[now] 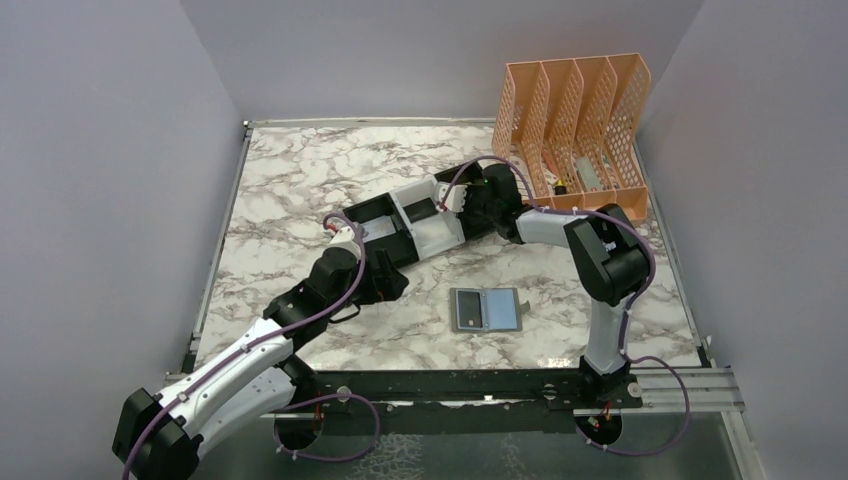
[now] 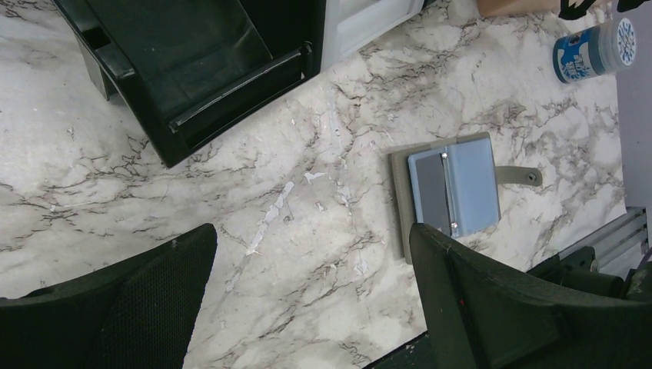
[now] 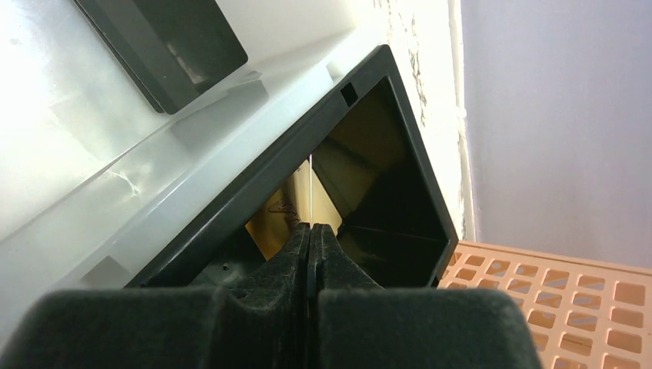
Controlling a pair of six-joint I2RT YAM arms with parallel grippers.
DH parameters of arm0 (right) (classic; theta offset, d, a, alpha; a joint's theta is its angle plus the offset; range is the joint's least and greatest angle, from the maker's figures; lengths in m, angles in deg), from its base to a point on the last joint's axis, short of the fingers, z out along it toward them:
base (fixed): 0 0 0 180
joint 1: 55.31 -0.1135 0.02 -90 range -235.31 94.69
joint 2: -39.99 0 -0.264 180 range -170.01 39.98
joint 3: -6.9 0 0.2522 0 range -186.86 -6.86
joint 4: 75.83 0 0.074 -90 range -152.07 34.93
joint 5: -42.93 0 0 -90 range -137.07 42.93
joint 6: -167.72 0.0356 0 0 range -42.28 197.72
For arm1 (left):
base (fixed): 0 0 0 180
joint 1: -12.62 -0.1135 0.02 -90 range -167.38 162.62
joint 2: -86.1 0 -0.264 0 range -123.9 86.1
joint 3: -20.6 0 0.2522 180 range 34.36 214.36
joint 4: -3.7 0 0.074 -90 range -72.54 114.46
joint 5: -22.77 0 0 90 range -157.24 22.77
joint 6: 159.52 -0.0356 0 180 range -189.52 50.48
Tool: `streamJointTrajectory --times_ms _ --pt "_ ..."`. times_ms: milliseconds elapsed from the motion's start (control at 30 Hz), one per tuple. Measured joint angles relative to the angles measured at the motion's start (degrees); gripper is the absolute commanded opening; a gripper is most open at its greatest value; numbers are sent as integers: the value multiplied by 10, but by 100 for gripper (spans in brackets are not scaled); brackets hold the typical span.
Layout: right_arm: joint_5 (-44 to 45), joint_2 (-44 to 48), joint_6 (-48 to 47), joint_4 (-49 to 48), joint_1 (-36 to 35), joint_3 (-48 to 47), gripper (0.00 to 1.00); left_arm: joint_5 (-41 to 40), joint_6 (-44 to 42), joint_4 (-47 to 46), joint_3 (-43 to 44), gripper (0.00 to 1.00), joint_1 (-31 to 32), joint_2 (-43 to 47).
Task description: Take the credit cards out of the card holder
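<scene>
Slippage worry: left gripper [image 2: 311, 246] hangs spread wide, gripping nothing, so nothing pins the grey-taupe bifold card holder [image 2: 454, 188], open by the near edge. Tugging what may be a dark card [image 2: 433, 198] in it could drag it. Right gripper [image 3: 311, 227] looks squeezed on a gold-yellow plastic credit card [image 3: 311, 192], edge-on, a pinch that could twist loose. Black-and-white three-compartment tray [image 1: 445, 238]: that card hangs in its right-end black bin. Peach mesh file rack [image 1: 575, 100], far right: small bits, can't tell.

Lab test booth: plain lilac walls [image 1: 100, 200] enclose a marble-print table [image 1: 290, 180].
</scene>
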Motion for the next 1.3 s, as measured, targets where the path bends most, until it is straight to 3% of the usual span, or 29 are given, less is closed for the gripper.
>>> streamJointTrajectory --times_ms 233,567,800,1300 --pt "-28 -21 -16 -16 4 0 11 4 0 -4 -2 99 0 -8" --pt "-56 -31 -23 -17 7 -9 5 -31 2 11 6 99 -4 -56" --pt "-99 27 -7 15 7 20 5 -72 0 30 38 99 -30 -118" --pt "-172 121 35 79 4 76 4 -78 -15 29 39 99 -80 -129"
